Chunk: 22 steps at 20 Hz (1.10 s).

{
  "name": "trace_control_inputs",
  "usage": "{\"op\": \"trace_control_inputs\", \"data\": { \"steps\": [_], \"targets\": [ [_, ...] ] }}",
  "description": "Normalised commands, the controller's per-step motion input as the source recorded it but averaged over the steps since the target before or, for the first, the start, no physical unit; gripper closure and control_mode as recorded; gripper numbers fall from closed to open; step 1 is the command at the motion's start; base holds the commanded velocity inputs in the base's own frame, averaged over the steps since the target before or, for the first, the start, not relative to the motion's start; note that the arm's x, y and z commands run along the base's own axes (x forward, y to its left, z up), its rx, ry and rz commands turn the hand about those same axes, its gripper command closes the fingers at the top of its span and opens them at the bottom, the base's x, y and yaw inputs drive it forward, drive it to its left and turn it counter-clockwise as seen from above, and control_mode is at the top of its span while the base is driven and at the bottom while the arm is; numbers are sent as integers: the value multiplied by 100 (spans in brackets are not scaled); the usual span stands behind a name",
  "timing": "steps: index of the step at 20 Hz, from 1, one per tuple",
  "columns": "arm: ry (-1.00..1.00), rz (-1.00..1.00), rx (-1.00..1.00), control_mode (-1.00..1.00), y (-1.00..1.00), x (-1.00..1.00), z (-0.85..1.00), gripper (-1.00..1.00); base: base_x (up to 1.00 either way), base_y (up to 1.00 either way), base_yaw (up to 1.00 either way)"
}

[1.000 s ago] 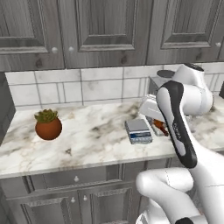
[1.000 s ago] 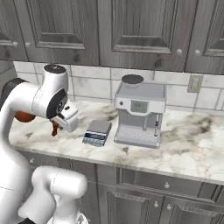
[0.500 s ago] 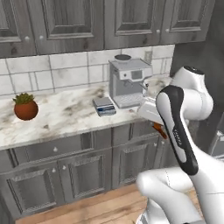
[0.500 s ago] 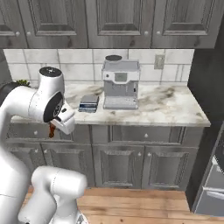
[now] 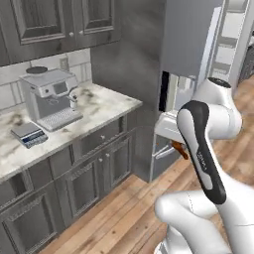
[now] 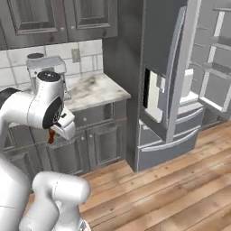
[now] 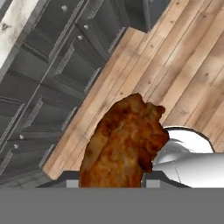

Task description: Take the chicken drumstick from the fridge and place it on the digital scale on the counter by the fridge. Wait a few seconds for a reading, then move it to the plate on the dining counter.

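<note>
One bent arm hangs over the wood floor (image 7: pixel 183 65), its gripper (image 7: pixel 118 183) clamped on the chicken drumstick (image 7: pixel 122 144).

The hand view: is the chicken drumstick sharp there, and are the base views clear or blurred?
Hand view: the chicken drumstick is large and a little soft, with evenly lit, mottled brown texture. Left base view: the digital scale looks soft, without glare. Right base view: the fridge is flatly lit.
</note>
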Motion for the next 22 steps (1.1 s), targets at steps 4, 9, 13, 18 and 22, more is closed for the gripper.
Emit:
{"op": "trace_control_inputs", "data": {
  "steps": [4, 9, 13, 18, 22],
  "targets": [
    [0, 0, 0, 100, 0, 0, 0, 100, -39, -35, -76],
    [0, 0, 0, 100, 0, 0, 0, 100, -35, -57, -71],
    [0, 0, 0, 100, 0, 0, 0, 100, -28, -75, -68],
    [0, 0, 0, 100, 0, 0, 0, 100, -18, -97, -61],
    [0, 0, 0, 100, 0, 0, 0, 100, -1, -100, -54]
  ]
}}
